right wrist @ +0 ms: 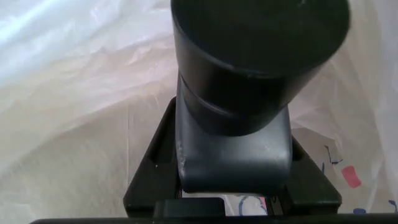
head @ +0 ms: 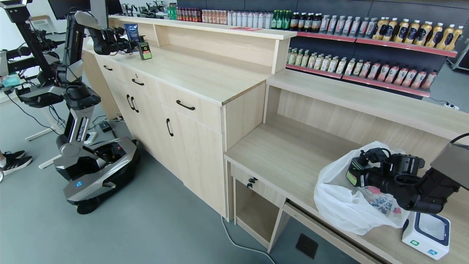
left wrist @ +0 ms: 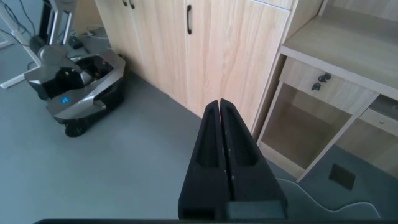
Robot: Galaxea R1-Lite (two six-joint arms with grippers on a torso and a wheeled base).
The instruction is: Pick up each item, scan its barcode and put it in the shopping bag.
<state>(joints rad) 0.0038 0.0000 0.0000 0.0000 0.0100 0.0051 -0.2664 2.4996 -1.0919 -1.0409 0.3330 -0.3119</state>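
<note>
Fingers of the right gripper (head: 354, 172) look clamped on a dark squarish bottle (any print on it is too small to read) at the mouth of the white shopping bag (head: 340, 205). The bag sits near the front edge of the lower counter (head: 285, 154), with bare wood open to its left and the white scanner (head: 427, 234) just beside it. The left gripper (left wrist: 221, 134) hangs pressed together over grey floor (left wrist: 124, 162).

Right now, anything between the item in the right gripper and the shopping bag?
Nothing visible. The right gripper holds the dark squarish bottle at the mouth of the shopping bag, with white plastic around it. A printed packet lies lower inside the bag.
</note>
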